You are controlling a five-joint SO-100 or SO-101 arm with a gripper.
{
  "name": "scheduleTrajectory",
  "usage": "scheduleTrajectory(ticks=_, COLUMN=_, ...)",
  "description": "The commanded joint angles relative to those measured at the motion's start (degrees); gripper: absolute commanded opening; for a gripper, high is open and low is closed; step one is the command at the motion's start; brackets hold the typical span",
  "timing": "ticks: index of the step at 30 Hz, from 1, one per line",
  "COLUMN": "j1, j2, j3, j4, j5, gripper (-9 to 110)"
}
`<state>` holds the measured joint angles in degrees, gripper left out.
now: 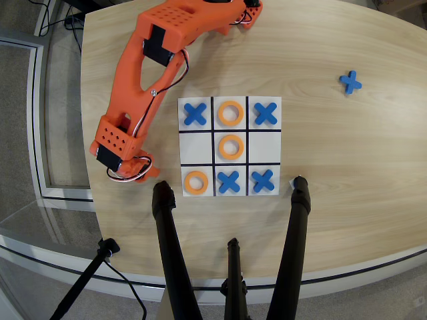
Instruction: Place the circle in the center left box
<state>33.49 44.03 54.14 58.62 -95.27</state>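
The overhead view looks down on a wooden table point(347, 167) with a white 3x3 board point(229, 146) lined in black. The orange arm point(143, 73) reaches from the top edge down the picture-left side of the board. Its gripper point(137, 170) sits over bare wood just left of the board's bottom-left corner, clear of the board. The fingers are hidden under the wrist housing and a loop of cable, so it cannot be told whether they are spread, pressed together or pinching anything.

Three orange rings lie on the board: one ring point(230, 113) in the top-middle cell, one point(231, 147) in the centre cell and one point(196, 182) in the bottom-left cell. No circle shows at the gripper. Blue X pieces fill the top-left point(195, 114), top-right point(265, 113), bottom-middle point(229, 181) and bottom-right point(263, 181) cells. The middle-row cell at picture-right, the target box point(265, 147), is bare white, as is the middle-row cell at picture-left point(195, 147).

A spare blue X point(349, 82) lies well apart on the wood toward the upper right. Black tripod legs point(172, 253) rise from the lower edge, two of them ending near the board's bottom corners.
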Motion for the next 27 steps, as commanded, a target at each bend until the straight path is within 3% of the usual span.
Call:
scheduleTrajectory(ticks=1, j1=-0.4, j2=-1.5, j3=-0.3, j4=-0.4, j5=0.6, gripper=22)
scheduleTrajectory(ticks=6, j1=-0.2, j2=-1.8, j3=-0.7, j4=-0.3, j5=1.1, gripper=10)
scheduleTrajectory(ticks=16, j1=-0.2, j2=-2.1, j3=-0.8, j4=-0.4, j5=1.1, gripper=0)
scheduleTrajectory(ticks=27, j1=-3.2, j2=9.8, j3=3.6, j4=6.2, j5=7.6, gripper=0)
